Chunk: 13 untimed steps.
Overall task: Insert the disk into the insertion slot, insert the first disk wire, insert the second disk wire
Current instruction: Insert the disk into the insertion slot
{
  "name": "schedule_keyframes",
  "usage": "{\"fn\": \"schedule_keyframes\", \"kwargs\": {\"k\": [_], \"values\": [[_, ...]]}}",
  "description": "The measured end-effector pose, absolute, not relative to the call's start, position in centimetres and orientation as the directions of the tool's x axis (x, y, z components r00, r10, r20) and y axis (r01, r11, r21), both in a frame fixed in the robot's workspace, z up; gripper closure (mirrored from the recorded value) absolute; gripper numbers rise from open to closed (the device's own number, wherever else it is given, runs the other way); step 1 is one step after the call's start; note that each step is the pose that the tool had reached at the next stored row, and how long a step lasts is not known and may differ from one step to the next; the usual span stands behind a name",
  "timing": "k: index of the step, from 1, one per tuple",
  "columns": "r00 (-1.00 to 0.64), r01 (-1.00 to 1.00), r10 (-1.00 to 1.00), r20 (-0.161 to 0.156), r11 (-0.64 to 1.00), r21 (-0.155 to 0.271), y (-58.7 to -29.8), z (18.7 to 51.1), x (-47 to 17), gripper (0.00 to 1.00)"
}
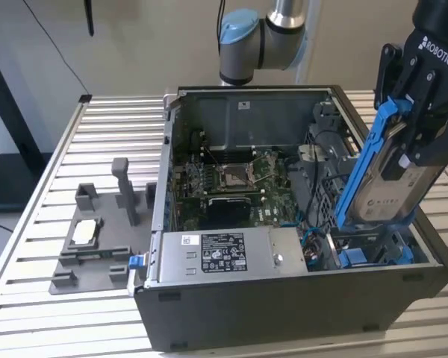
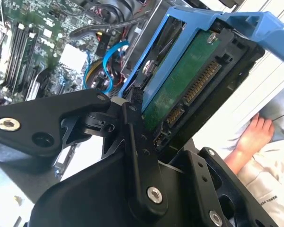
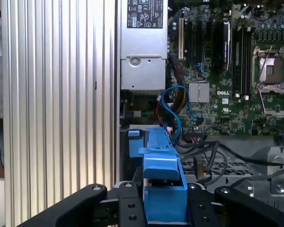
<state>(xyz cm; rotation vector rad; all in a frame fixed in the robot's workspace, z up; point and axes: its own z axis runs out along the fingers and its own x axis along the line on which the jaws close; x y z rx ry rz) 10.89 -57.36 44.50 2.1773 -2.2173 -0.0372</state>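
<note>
Snugly, fingers [image 1: 431,140] around the disk [image 1: 388,183]

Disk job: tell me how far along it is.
Done: the disk is picked up, the claw shut on its blue frame. In hand: it hangs tilted above the insertion slot at a corner of the computer case, not seated. Left: seating the disk and both wires; its connectors are bare in the second wrist view.

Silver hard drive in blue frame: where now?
Exterior view's right: the hard drive sits tilted in the black gripper, above the grey drive bay of the black computer case.
</note>
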Motion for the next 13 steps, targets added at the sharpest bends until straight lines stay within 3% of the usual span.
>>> {"fn": "schedule_keyframes", "kwargs": {"k": [13], "values": [[-0.018,-0.999,-1.0,0.007,0.018,0.041,-57.57,43.45,11.16,0.67]]}}
